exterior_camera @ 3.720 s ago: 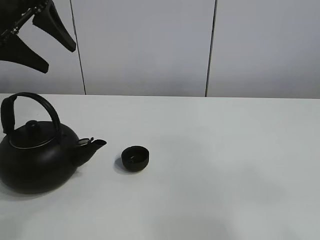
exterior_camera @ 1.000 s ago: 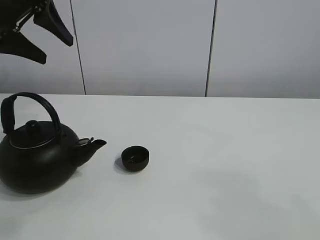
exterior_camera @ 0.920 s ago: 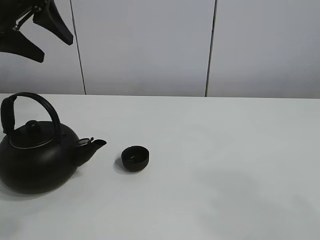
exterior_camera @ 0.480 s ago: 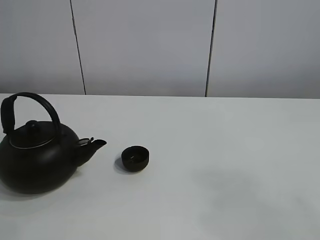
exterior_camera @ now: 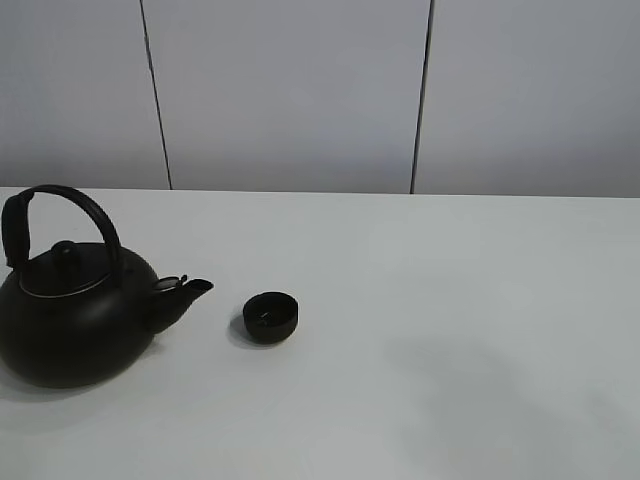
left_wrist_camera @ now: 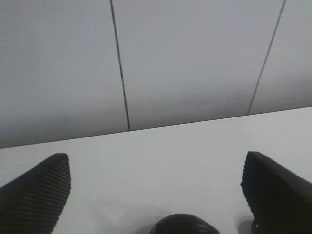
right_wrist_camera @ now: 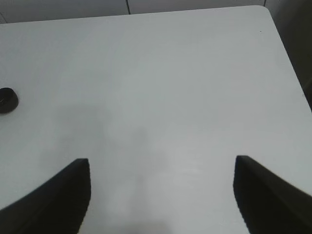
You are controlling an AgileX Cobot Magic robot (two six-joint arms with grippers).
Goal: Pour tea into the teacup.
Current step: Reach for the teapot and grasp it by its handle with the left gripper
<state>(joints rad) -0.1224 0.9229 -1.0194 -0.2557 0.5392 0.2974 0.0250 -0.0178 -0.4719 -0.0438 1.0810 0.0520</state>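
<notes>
Kettle [exterior_camera: 75,300] sits at left, spout pointing right at the teacup [exterior_camera: 270,317] just beside it; no arms show in this view. Left wrist: left gripper [left_wrist_camera: 155,168] wide open, empty, above the kettle lid [left_wrist_camera: 181,225], so probably the nearer arm. Right wrist: right gripper [right_wrist_camera: 161,165] wide open, empty, teacup [right_wrist_camera: 7,100] well apart from it.
</notes>
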